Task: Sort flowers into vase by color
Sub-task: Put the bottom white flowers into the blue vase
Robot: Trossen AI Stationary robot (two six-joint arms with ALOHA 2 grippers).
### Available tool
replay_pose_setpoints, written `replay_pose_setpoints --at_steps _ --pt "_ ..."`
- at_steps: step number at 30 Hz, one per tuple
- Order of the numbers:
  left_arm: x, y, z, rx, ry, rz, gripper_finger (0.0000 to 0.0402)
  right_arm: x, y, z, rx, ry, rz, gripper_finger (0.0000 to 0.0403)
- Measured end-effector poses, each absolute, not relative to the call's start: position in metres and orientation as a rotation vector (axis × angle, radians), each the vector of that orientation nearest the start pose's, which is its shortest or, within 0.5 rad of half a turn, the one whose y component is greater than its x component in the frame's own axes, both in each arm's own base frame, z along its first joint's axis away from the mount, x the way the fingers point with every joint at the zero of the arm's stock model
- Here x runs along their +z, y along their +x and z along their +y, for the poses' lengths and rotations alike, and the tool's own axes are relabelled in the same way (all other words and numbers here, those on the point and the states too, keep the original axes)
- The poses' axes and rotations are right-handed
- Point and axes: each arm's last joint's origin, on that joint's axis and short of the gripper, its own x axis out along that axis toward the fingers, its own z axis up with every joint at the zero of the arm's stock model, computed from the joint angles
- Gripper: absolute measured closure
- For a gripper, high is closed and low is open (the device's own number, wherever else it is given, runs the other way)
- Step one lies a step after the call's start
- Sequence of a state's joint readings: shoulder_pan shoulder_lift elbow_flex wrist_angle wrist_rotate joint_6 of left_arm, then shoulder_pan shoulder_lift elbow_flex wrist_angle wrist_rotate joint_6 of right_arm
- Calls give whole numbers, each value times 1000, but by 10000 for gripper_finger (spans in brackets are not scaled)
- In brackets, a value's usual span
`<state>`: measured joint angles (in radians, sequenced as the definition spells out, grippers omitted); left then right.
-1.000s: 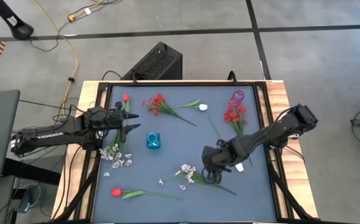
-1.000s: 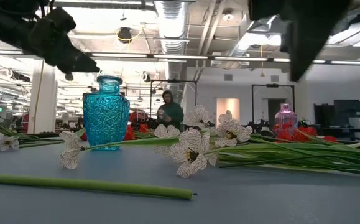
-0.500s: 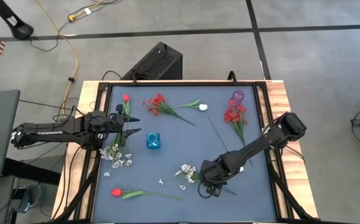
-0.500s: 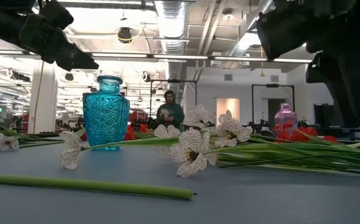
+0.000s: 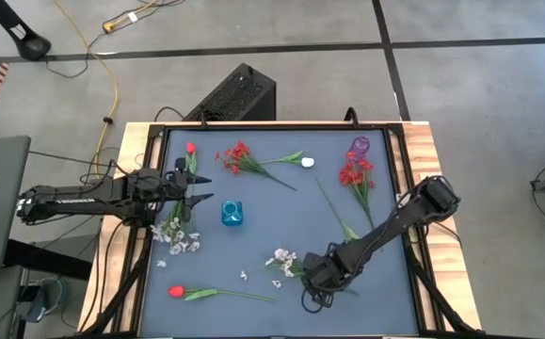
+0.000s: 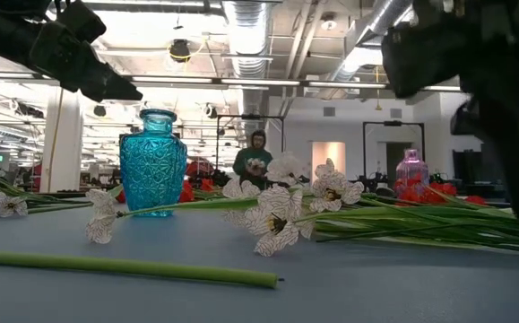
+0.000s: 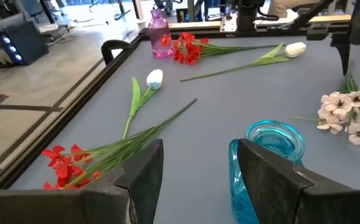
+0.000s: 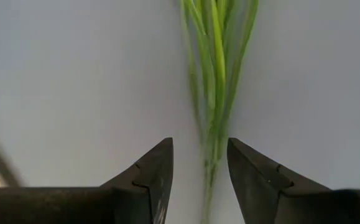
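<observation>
Two dark fingers of the right pincer (image 8: 198,171) stand apart over the blue tabletop (image 5: 253,202), straddling the green stems of a white blossom spray (image 5: 284,261) near the front edge; whether the pads touch the stems cannot be told, and nothing is clamped. A red tulip (image 5: 176,292) lies at the front left. Farther back, the left pincer (image 5: 200,188) hangs spread and empty beside the blue glass vase (image 5: 232,213). Red sprays (image 5: 238,155) and a purple vase (image 5: 360,146) sit at the far side.
</observation>
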<state>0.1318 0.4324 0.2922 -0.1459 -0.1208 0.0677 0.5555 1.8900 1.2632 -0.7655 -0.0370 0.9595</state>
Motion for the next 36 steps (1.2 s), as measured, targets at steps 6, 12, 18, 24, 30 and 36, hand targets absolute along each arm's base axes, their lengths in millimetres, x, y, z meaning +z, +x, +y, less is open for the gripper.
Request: replay_pose_setpoints --at_steps 6,12,18,24,30,36 --pt "212 122 20 248 67 297 205 141 307 195 -199 410 1436 245" --pt "212 122 21 267 70 302 205 140 307 195 -209 415 1447 313" --pt "212 122 21 267 70 302 205 155 309 192 -175 462 1387 369" --pt "211 122 20 267 70 307 205 193 316 184 -104 480 1185 369" --pt "210 121 20 266 70 317 205 256 315 173 -95 217 730 369" --pt "210 121 20 266 70 318 205 299 334 154 -112 -115 370 368"
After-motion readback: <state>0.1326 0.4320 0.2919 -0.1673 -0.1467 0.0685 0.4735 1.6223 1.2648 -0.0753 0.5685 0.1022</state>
